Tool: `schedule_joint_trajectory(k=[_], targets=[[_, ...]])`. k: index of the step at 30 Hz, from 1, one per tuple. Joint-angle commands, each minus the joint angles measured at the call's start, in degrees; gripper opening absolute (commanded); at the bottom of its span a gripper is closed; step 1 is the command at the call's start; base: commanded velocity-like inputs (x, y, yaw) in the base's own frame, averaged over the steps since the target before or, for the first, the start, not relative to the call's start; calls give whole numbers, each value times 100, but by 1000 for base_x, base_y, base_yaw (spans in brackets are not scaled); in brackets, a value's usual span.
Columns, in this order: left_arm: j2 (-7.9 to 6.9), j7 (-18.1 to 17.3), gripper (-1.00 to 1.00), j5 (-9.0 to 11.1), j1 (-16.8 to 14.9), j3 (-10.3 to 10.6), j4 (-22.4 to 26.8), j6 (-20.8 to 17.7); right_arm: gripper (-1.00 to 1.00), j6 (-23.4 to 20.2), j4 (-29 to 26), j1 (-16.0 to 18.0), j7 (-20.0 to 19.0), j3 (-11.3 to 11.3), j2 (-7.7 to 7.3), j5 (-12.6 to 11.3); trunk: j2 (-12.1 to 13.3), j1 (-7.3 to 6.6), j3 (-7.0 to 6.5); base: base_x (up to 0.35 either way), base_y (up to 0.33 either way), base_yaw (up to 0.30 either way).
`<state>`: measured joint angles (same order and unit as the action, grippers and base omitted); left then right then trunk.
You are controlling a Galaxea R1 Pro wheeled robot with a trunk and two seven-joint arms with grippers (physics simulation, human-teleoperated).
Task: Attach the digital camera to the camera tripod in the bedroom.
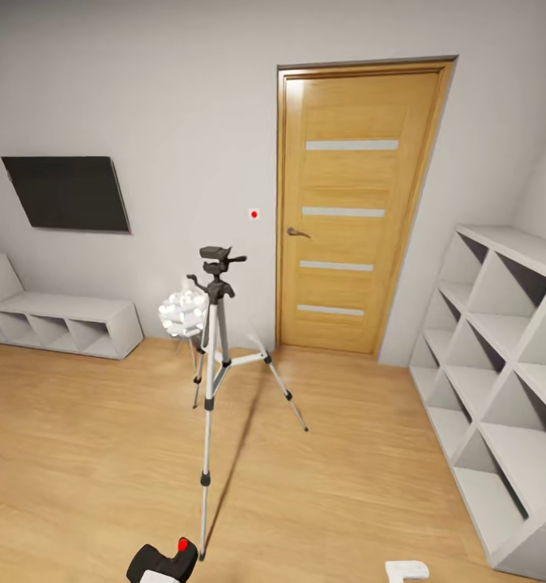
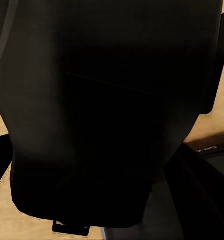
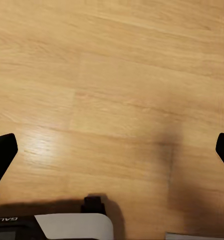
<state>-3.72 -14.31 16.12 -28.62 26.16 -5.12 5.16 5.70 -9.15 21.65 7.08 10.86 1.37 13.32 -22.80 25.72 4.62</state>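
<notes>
Camera tripod [image 1: 215, 348] had silver legs with black joints, feet and head; digital camera [image 1: 166, 560] was black with a round red button on top, and read as a near-solid black mass in the left wrist view. Door [image 1: 356, 212] was honey-toned wood with four pale horizontal strips, floor [image 1: 78, 453] light wood with plank grain, walls [image 1: 168, 89] white, TV [image 1: 66, 193] black. Shelving [image 1: 500, 380] was white-grey, lamp [image 1: 182, 312] white, right gripper [image 3: 112, 152] fingertips [image 3: 2, 152] black
</notes>
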Motion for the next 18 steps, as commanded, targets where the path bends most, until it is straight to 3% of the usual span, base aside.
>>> schedule_joint_trajectory(k=[1, 18], targets=[[3, -33, -100, 58, -11, 47, -24, 38, 100, 19, 8, 6, 13, 48, 4, 58, -12, 7, 12, 332, -92, -16], [3, -30, -100, 58, 13, 47, -24, 38, 100, 28, 10, 6, 13, 48, 4, 57, -12, 7, -83, 310, -133, -168]])
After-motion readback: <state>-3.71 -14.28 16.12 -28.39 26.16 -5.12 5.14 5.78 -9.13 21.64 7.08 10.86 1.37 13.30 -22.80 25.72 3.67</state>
